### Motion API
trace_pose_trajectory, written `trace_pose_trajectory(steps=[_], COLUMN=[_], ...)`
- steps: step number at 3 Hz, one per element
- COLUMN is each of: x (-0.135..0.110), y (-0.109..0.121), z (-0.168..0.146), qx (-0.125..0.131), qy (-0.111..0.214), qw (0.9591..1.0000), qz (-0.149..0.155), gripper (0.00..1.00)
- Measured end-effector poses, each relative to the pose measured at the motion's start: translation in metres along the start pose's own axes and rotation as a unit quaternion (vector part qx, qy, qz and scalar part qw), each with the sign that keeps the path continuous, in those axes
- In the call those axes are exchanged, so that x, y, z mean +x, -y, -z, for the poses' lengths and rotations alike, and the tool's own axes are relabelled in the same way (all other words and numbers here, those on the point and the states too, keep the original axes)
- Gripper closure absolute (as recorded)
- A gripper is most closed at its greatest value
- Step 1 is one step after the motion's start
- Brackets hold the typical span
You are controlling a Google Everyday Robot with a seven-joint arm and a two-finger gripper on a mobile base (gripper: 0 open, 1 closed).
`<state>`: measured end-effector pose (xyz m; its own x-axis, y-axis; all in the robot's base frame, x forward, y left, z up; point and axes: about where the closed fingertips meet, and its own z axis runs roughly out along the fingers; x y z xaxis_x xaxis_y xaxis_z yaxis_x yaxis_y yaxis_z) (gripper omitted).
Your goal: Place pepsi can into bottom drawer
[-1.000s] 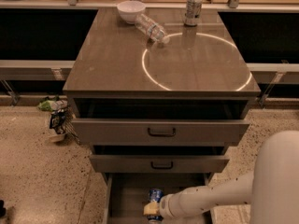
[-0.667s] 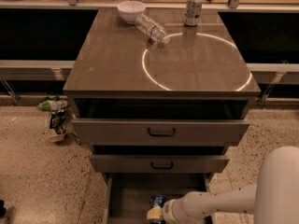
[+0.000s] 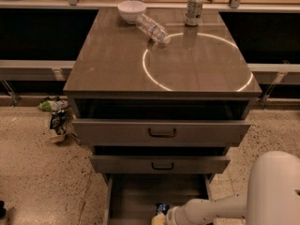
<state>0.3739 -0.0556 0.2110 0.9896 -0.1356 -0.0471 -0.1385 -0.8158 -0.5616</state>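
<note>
Glossy brown countertop [image 3: 117, 64], speckled floor [image 3: 42, 182], gripper [image 3: 157, 218] beside pepsi can [image 3: 162, 207] at bottom drawer [image 3: 133, 195]

Open bottom drawer [image 3: 138, 196]; end effector [image 3: 160, 216] low inside

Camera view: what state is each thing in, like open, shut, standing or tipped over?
Top drawer, partly open.
Middle drawer, slightly open.
Bottom drawer, pulled open.
End effector, low at the bottom drawer's front.
Pepsi can, down in the bottom drawer, at the end effector.
Bottle, lying on its side.
Silver can, upright.
Bowl, upright.
</note>
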Motion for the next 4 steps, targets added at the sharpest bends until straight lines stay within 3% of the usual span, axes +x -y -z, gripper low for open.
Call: trace_pose_trajectory(steps=[1, 2, 3, 4], x=[-0.006, 0.005, 0.005, 0.041], y=[-0.001, -0.012, -0.011, -0.007], z=[-0.003, -0.015, -0.014, -0.018], qx=[-0.003, -0.017, -0.017, -0.025], qy=[-0.001, -0.008, -0.008, -0.022], qw=[1.0000, 0.9998, 0.9998, 0.9994], qz=[0.005, -0.004, -0.004, 0.005], gripper=[1.00, 0.84, 0.60, 0.36])
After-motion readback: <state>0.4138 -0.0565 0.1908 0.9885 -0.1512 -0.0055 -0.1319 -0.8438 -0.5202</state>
